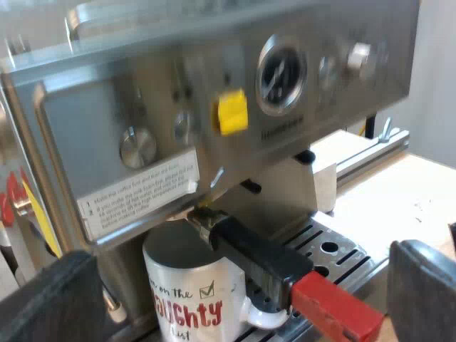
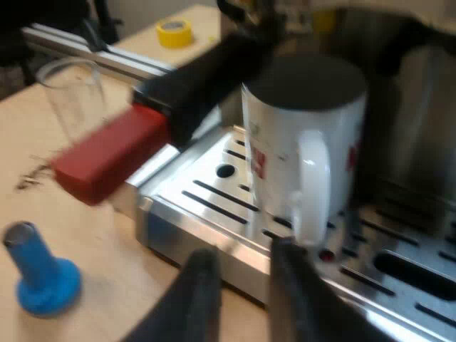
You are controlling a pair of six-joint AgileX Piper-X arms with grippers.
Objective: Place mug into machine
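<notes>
Obs: mug (image 2: 285, 135) upright on drip tray (image 2: 206, 196) of espresso machine (image 1: 214, 64), under holder (image 1: 256, 256), just ahead of right end effector (image 2: 246, 256): released, fingers slightly apart. Facing mug, left end effector (image 1: 246, 285) released, fingers wide. Beside right fingers, blue tamper (image 2: 39, 274) on worktop (image 2: 107, 299).

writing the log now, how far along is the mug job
Done: the mug stands on the machine's slotted tray, under the holder's dark handle. In hand: nothing; the right hand is open, close to the mug's handle, not gripping it. To do: likely only pulling the hand back.
</notes>
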